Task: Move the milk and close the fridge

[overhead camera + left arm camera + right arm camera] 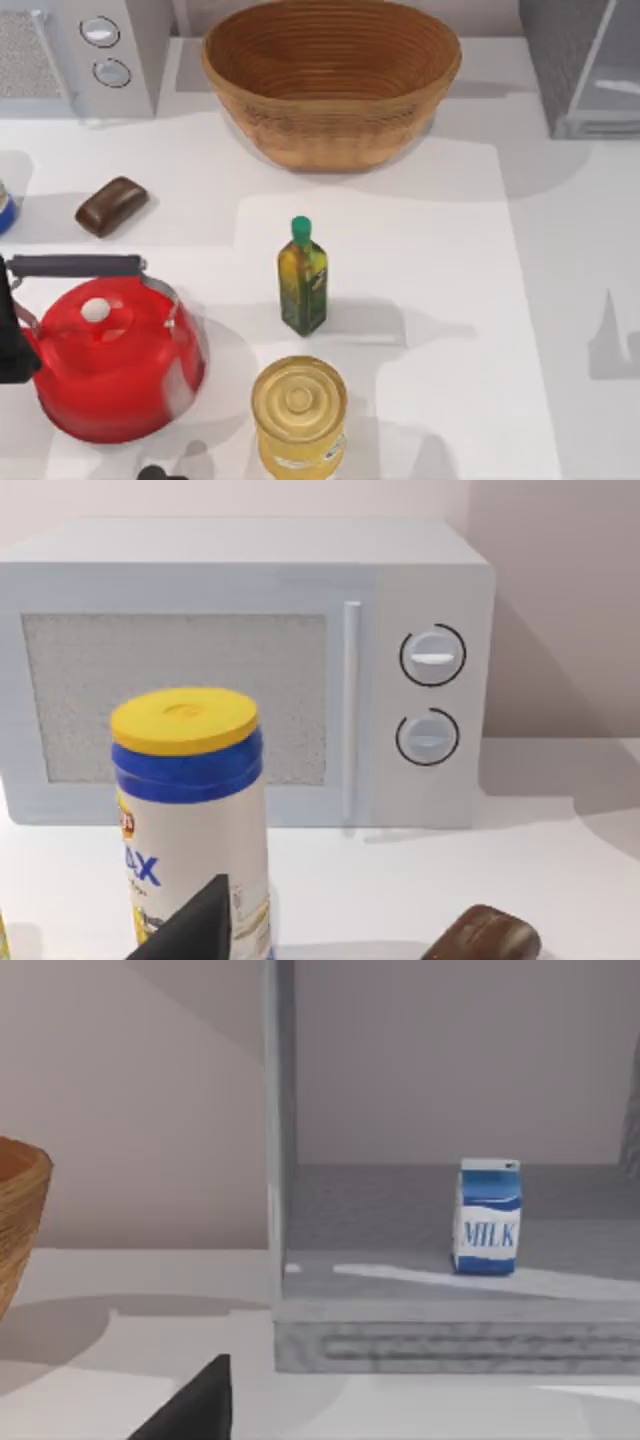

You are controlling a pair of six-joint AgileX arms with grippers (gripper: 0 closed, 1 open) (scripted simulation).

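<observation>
The milk (488, 1217), a small white carton with a blue top and label, stands upright on the floor inside the fridge (281, 1160). The fridge (562, 60) is at the table's back right, and its pale glassy door (612, 78) stands open. A dark part of my right gripper (195, 1410) shows in front of the fridge's sill, well short of the milk, with nothing held. My left arm (10, 340) is at the table's left edge beside the kettle; a dark part of my left gripper (195, 930) sits close to a yellow-lidded canister (190, 810).
A wicker basket (330, 80) stands at the back centre and a microwave with two dials (105, 50) at the back left. A brown block (110, 205), a red kettle (110, 360), an olive oil bottle (302, 278) and a yellow can (298, 412) occupy the left and middle.
</observation>
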